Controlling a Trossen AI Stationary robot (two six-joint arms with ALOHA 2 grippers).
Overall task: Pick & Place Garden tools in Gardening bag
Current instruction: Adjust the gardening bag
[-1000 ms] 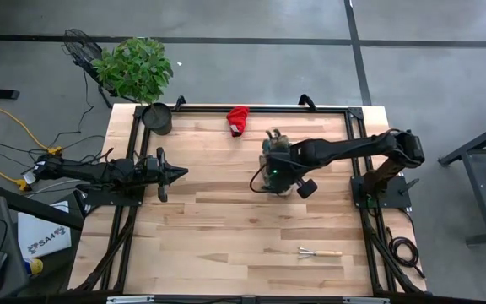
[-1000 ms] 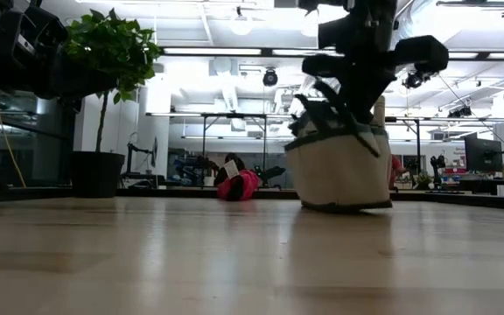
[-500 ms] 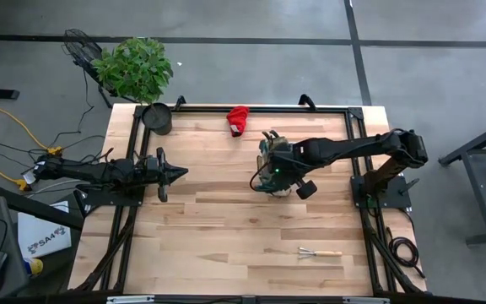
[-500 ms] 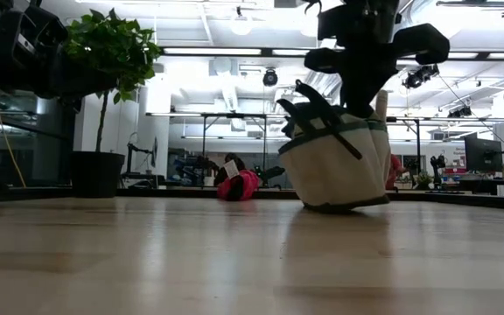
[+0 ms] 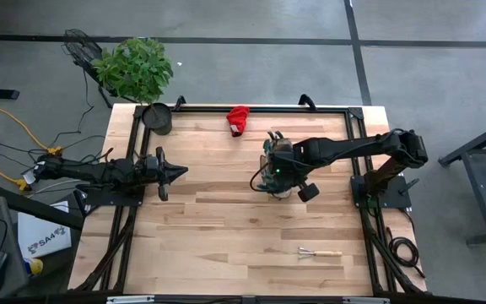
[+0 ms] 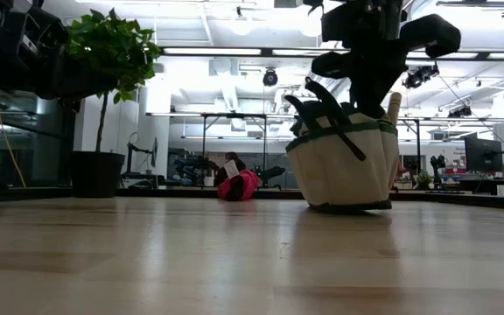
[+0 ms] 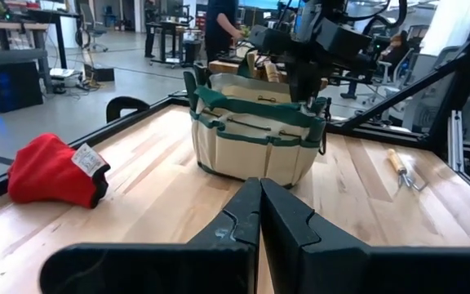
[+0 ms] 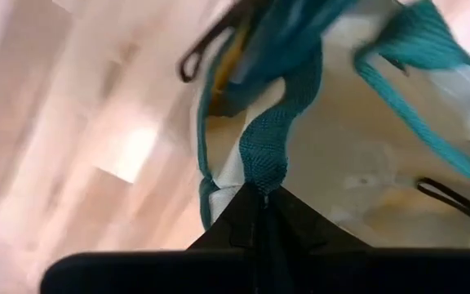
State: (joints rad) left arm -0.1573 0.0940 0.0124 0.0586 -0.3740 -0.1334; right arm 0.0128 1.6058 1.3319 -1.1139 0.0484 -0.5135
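wooden table (image 5: 226, 219), right gripper (image 8: 261, 192) pinching gardening bag (image 6: 344, 166) handle

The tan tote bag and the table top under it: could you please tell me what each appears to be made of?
The tan tote bag with dark green trim looks like woven fabric, probably canvas: matte, with stitched pockets and webbing straps that sag. The right gripper is shut on one green webbing strap. The light table top looks like butcher-block wood: narrow jointed planks with visible grain and a faint sheen.

Robotics lab or workshop: wooden table (image 5: 226, 211) on a black metal frame, bare concrete floor (image 5: 251, 76), ceiling strip lights (image 6: 234, 51), other workbenches (image 6: 226, 118) and monitors (image 6: 484, 153) behind, cables (image 5: 7, 127) on floor.
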